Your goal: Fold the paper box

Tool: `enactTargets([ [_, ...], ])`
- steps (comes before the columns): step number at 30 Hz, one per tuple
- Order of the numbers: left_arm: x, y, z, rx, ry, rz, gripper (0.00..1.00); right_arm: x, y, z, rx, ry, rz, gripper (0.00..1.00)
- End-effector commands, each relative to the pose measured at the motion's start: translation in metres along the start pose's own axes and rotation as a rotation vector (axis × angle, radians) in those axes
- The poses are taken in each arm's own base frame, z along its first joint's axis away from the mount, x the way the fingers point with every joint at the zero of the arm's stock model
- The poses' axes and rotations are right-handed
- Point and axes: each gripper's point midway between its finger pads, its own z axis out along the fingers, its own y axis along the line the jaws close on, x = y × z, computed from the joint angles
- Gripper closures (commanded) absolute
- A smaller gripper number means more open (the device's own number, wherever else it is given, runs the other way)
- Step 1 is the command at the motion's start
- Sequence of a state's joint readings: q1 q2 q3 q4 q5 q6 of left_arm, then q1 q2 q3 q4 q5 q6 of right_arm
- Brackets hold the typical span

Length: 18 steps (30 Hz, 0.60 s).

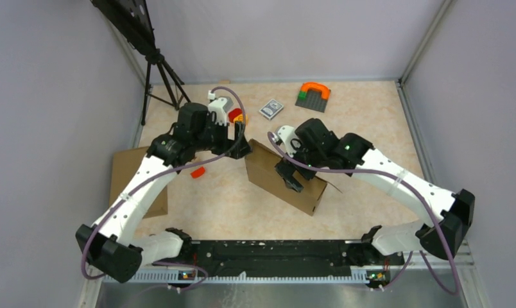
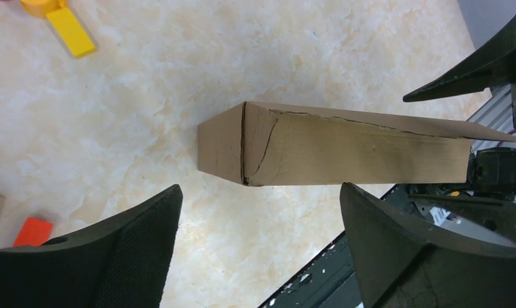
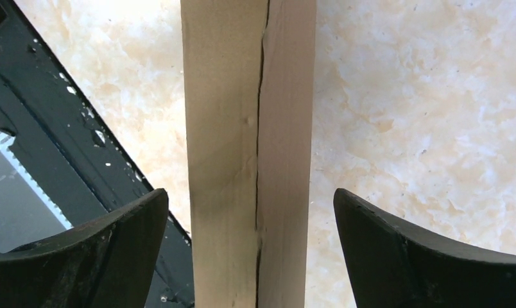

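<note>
The paper box [image 1: 284, 179] stands on its long edge in the middle of the table as a shallow brown box with a flap sticking out at its right end. In the left wrist view the paper box [image 2: 345, 147] shows a creased end and a thin seam along its upper face. My left gripper [image 1: 242, 149] hangs open by the box's far-left corner; in its own view the left gripper [image 2: 260, 212] has the box's creased end just beyond its fingertips. My right gripper [image 1: 291, 179] is open astride the box's top edge. In the right wrist view the right gripper [image 3: 252, 205] has the box [image 3: 242, 128] between its fingers, with a gap on both sides.
Another flat brown box [image 1: 130, 179] lies at the left edge under the left arm. A small orange block [image 1: 197, 172], a yellow and red toy [image 1: 237, 116], a card deck [image 1: 271, 108] and a grey baseplate with an orange arch [image 1: 313, 95] lie around. A tripod [image 1: 159, 70] stands back left.
</note>
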State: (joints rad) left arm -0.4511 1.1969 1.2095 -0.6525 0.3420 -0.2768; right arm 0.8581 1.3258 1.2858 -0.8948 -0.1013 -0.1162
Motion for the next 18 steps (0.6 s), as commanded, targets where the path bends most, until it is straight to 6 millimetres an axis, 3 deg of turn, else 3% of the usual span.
enactTargets([
  [1, -0.019, -0.006, -0.028, 0.006, -0.116, 0.099, 0.05, -0.017, -0.002, -0.034, 0.009, -0.095, -0.002, 0.02],
  [9, -0.052, -0.038, -0.044, 0.156, -0.165, 0.35, 0.01, -0.024, 0.0, -0.056, 0.011, -0.14, 0.006, 0.02],
  [14, -0.063, -0.067, -0.047, 0.352, -0.23, 0.702, 0.01, -0.028, 0.001, -0.082, 0.028, -0.181, 0.025, 0.01],
  [18, -0.059, -0.085, -0.037, 0.505, -0.22, 0.949, 0.01, -0.026, -0.003, -0.106, 0.075, -0.219, 0.076, 0.01],
])
